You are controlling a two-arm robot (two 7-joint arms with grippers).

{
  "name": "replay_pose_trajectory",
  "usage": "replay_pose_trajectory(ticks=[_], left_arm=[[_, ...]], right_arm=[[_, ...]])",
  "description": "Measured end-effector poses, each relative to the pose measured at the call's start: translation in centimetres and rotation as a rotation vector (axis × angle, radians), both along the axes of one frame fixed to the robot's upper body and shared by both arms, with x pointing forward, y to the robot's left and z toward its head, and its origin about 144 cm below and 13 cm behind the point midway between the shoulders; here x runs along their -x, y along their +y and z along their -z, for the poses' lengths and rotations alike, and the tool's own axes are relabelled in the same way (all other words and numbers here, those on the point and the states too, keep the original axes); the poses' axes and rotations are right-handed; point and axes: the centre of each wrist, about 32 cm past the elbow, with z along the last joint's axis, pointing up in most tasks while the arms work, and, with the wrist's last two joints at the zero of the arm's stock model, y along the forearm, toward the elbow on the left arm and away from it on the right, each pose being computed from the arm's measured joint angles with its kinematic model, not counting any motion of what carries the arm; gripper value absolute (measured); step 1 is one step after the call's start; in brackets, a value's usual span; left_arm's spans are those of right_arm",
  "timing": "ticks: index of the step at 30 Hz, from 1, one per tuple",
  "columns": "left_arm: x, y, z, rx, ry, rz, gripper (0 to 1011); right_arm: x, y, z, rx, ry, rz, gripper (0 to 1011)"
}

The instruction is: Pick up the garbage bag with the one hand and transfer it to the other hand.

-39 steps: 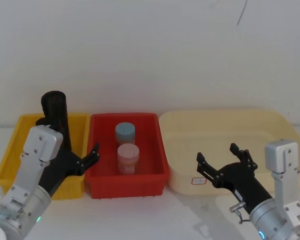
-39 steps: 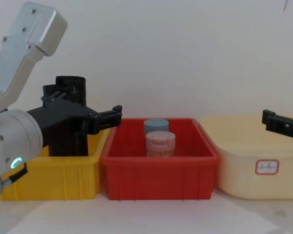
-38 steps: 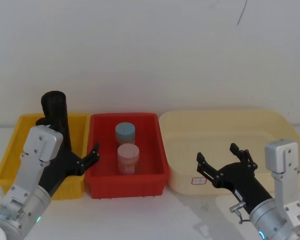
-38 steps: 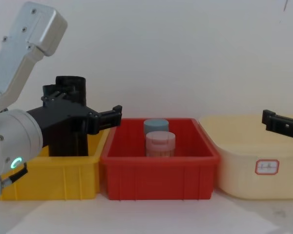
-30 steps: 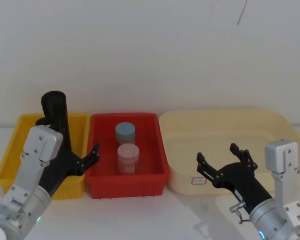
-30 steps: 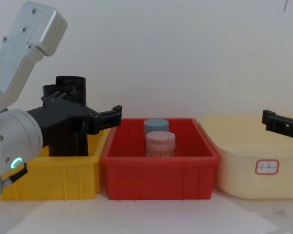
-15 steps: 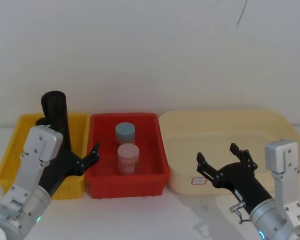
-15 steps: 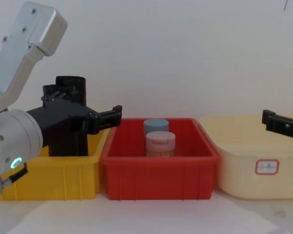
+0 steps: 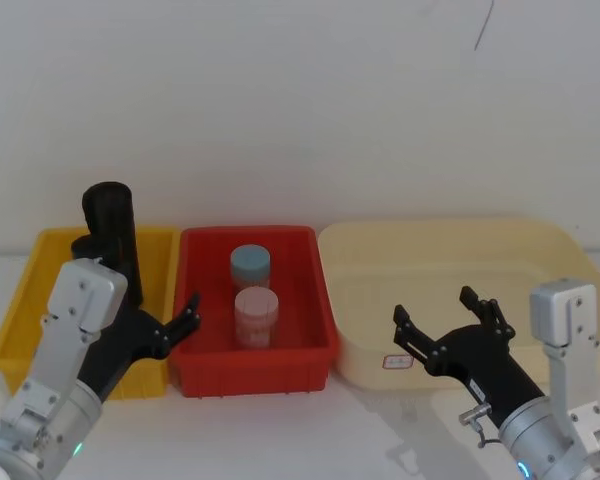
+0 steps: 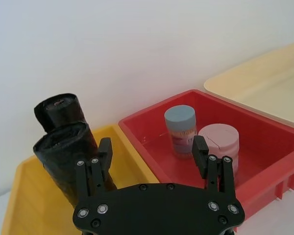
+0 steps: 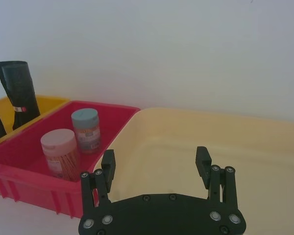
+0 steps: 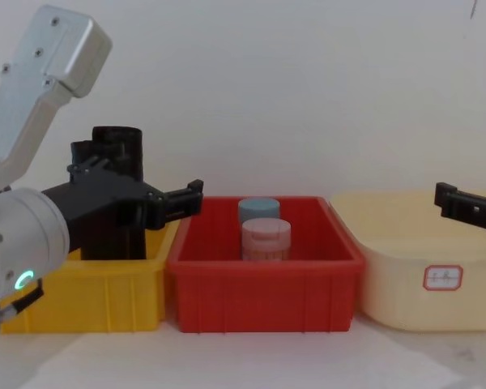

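Observation:
Two black rolls stand upright in the yellow bin (image 9: 20,300). The garbage bag (image 10: 68,156) is the nearer roll. The taller roll (image 11: 17,83) behind it carries a red band. My left gripper (image 9: 137,275) on its silver-grey arm is open over the bin's right part; in the left wrist view its fingers (image 10: 105,147) stand beside the garbage bag, apart from it, with nothing held. My right gripper (image 9: 433,305) hovers open in front of the cream tub (image 9: 440,240).
A red bin (image 9: 250,375) between the yellow bin and the cream tub holds a blue-lidded jar (image 9: 250,265) and a pink-lidded jar (image 9: 256,312). A white wall rises close behind the bins. White tabletop lies in front of them.
My left arm and its open gripper have shifted only very slightly. The rolls, jars and right gripper have stayed put.

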Motion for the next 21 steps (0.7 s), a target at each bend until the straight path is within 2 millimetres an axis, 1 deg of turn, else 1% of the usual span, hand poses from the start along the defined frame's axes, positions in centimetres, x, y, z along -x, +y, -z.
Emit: replay_pose_trajectory(ticks=[10,16,21], left_arm=[[1.5,0.1,0.3,0.003,0.004,-0.028,1000],[2.4,0.5,0.4,0.015,0.006,-0.058,1000],[2.8,0.9,0.5,0.028,0.006,-0.08,1000]], right_arm=[[0.0,0.0,0.0,0.0,0.0,0.0,1000],[0.0,0.0,0.0,0.0,0.0,0.0,1000],[0.0,0.0,0.0,0.0,0.0,0.0,1000]])
